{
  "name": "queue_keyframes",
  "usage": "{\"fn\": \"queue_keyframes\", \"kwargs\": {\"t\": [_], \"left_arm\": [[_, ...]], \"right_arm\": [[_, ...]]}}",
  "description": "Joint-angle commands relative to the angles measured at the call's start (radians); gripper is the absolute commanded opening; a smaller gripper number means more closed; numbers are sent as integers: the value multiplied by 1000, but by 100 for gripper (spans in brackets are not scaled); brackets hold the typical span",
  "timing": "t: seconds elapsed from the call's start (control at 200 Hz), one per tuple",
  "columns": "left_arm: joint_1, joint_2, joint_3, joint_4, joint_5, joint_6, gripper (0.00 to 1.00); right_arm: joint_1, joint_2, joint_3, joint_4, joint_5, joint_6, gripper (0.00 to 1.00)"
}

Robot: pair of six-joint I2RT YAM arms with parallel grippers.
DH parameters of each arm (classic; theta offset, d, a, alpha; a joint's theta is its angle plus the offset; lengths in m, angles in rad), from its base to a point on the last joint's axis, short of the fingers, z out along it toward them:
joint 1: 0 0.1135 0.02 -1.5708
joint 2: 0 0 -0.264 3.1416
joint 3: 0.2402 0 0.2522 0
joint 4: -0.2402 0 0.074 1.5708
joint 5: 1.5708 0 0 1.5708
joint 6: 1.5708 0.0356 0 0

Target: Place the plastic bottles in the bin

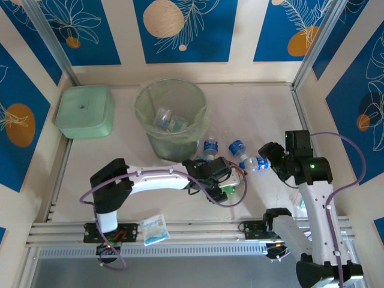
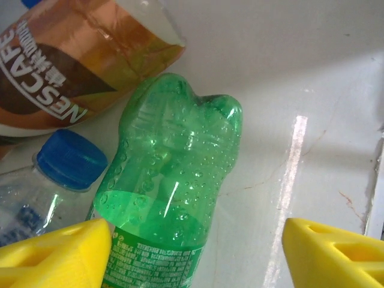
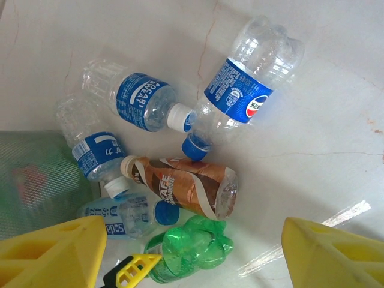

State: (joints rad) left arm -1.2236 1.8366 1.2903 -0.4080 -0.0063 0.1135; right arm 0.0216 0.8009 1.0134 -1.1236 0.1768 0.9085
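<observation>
Left end effector, open and empty, straddles the green bottle (presumably to grasp it); right end effector, at its two o'clock, likewise open.

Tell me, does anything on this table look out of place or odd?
Yes: a flat white-and-blue packet lies alone at the near edge, and it is no bottle. The loose bottles lie on their sides in a heap beside the bin.

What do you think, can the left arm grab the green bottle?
Probably yes: the left gripper is open with the green bottle between its fingers; the brown-labelled bottle lies close beside.
</observation>
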Motion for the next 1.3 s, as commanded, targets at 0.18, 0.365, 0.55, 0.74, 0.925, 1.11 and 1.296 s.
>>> {"fn": "queue_keyframes", "kwargs": {"t": [0.18,0.365,0.55,0.74,0.925,1.11,1.296], "left_arm": [[-24,72,17,-81,-14,1,78],[-27,85,15,-95,-23,11,82],[-27,81,-1,-96,-69,19,82],[-31,3,-53,-71,-7,17,88],[-28,-43,-97,-38,-13,17,84],[-28,56,-47,-74,-30,12,82],[-28,93,-41,-72,-50,22,87]], "right_arm": [[-22,-16,1,-13,-56,-20,77],[-30,-16,10,-19,-59,-28,77],[-41,-11,19,-22,-62,-32,77],[-55,-10,31,-29,-66,-38,77],[-64,-9,30,-27,-71,-40,77],[-65,-6,27,-26,-73,-38,77],[-68,-12,30,-32,-70,-43,77]]}}
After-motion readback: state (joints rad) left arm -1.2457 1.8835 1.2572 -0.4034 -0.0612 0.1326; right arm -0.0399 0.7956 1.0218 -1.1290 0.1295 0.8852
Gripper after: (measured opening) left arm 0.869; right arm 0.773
